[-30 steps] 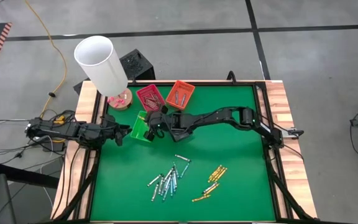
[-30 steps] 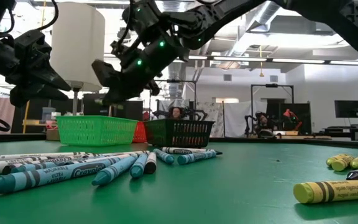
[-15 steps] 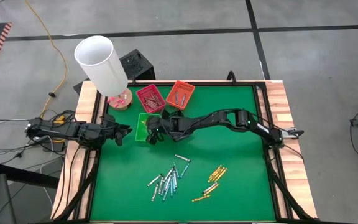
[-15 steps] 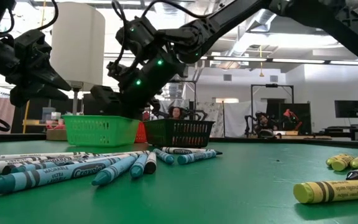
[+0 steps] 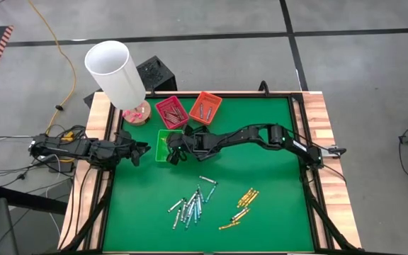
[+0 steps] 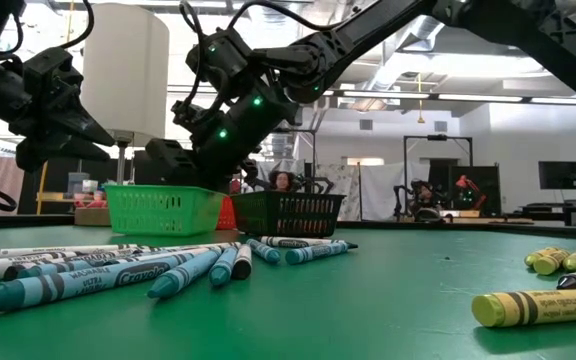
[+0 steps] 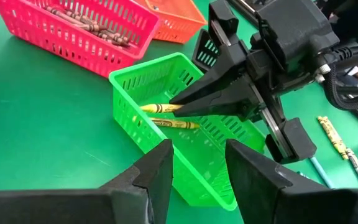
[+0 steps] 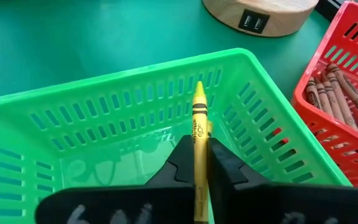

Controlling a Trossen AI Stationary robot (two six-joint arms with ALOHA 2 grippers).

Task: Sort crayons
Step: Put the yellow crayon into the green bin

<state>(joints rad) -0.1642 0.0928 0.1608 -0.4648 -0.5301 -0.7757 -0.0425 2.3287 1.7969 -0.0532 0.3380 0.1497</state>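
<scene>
My right gripper reaches into the green tray, shut on a yellow crayon. A second yellow crayon lies on that tray's floor. Light blue and grey crayons and yellow crayons lie loose on the green mat toward the near edge. A red tray holds brown crayons. An orange tray stands beside it. My left gripper waits open at the table's left edge, pointing at the green tray. My right gripper pinches the yellow crayon's back half between its two fingers. The crayon lies along the fingers, its pointed end sticking out past the fingertips. The fingers come slanting down from the table's right. The crayon hangs inside the green tray, near its floor.
A white lamp on a wooden base stands at the far left corner. A black tray sits beside the green one, under my right arm. Wooden rails frame the mat. The mat's middle and right part lie open.
My right gripper has sunk with the yellow crayon from above the green tray down into it, then kept still.
</scene>
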